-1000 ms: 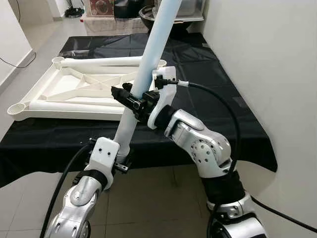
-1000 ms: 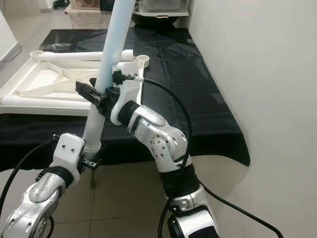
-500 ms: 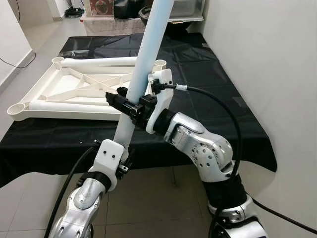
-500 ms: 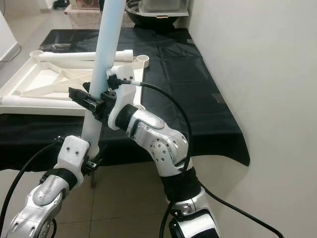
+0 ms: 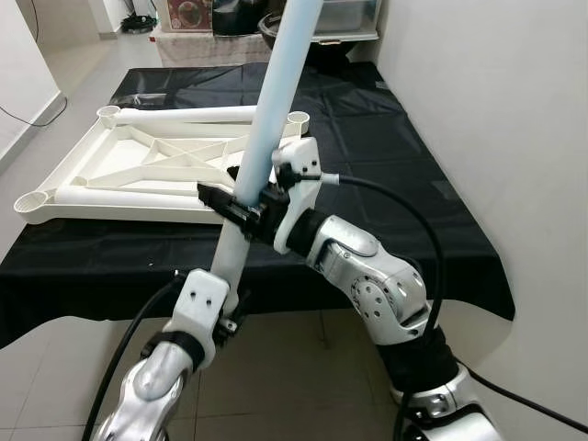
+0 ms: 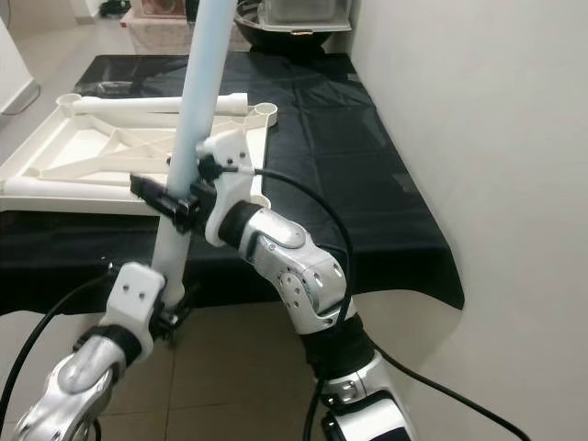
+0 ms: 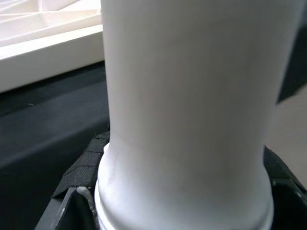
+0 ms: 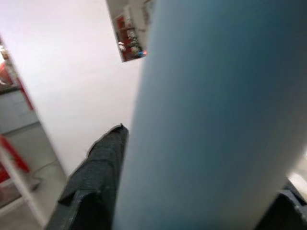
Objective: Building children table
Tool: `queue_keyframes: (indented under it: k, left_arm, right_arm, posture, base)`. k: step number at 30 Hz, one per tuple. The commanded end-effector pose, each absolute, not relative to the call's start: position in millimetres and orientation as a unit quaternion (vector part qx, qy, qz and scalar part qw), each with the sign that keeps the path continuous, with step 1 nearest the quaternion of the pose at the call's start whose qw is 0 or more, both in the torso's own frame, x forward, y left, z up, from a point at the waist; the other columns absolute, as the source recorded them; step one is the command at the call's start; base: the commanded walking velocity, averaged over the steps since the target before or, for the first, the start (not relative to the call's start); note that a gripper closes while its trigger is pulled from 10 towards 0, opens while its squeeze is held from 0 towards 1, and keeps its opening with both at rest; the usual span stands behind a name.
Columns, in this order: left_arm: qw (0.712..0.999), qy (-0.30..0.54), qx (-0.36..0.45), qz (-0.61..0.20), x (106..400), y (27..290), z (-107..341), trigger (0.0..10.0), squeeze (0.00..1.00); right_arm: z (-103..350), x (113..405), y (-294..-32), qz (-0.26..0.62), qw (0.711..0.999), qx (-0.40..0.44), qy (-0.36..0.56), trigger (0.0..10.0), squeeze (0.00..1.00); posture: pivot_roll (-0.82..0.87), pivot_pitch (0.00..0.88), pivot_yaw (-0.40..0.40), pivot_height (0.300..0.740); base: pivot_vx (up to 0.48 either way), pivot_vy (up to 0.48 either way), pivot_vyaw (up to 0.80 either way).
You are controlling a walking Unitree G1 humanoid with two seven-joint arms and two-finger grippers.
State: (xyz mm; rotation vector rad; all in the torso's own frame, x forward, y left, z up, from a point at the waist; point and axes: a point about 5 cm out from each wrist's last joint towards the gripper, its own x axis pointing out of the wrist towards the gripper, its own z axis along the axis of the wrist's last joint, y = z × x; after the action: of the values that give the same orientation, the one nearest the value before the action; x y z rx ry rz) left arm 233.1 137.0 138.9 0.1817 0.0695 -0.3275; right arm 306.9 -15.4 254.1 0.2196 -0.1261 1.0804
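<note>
Smooth pale-blue plastic table leg (image 5: pixel 276 101), round tube, tilted upright off the near edge of the black-draped tabletop (image 5: pixel 386 156). Clamped low by left hand (image 5: pixel 230 308), higher by right hand (image 5: pixel 241 208). White ribbed table frame (image 5: pixel 156 170) flat, upside down, near far-left corner.

A black cloth (image 5: pixel 386 156) covers a low surface beside a white wall (image 5: pixel 496 110), tiled floor (image 5: pixel 276 367) below

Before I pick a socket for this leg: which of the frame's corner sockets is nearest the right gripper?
The socket at the frame's near right corner, just beyond the right gripper holding the leg. The other sockets in view lie along the frame's left side and at its far right corner.
</note>
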Motion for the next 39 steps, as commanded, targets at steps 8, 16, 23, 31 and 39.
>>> queue_keyframes:
  k: [8,16,23,31,39]
  left_arm:
    - [0.973,0.031,0.038,-0.226,210,138,147,10.0,0.0]
    - [0.959,0.063,0.012,-0.275,195,134,139,10.0,0.0]
    - [0.949,0.084,-0.012,-0.305,186,128,133,10.0,0.0]
    - [0.945,0.087,-0.012,-0.316,187,128,133,10.0,0.0]
    - [0.942,0.089,-0.018,-0.322,185,127,133,10.0,0.0]
  right_arm:
    - [245,299,-28,0.649,0.751,0.117,-0.004,10.0,0.0]
    - [246,301,-32,0.698,0.708,0.105,0.01,10.0,0.0]
    - [252,298,-35,0.73,0.67,0.13,0.026,10.0,0.0]
    - [249,294,-33,0.756,0.642,0.118,0.037,10.0,0.0]
    - [251,288,-29,0.769,0.625,0.126,0.04,10.0,0.0]
  posture:
    - [0.05,0.106,-0.017,0.74]
    - [0.05,0.114,-0.019,0.74]
    - [0.05,0.115,-0.022,0.74]
    - [0.05,0.119,-0.023,0.74]
    - [0.04,0.112,-0.018,0.74]
  base:
    - [0.0,0.0,0.0]
    - [0.0,0.0,0.0]
    - [0.0,0.0,0.0]
    - [0.0,0.0,0.0]
    - [0.0,0.0,0.0]
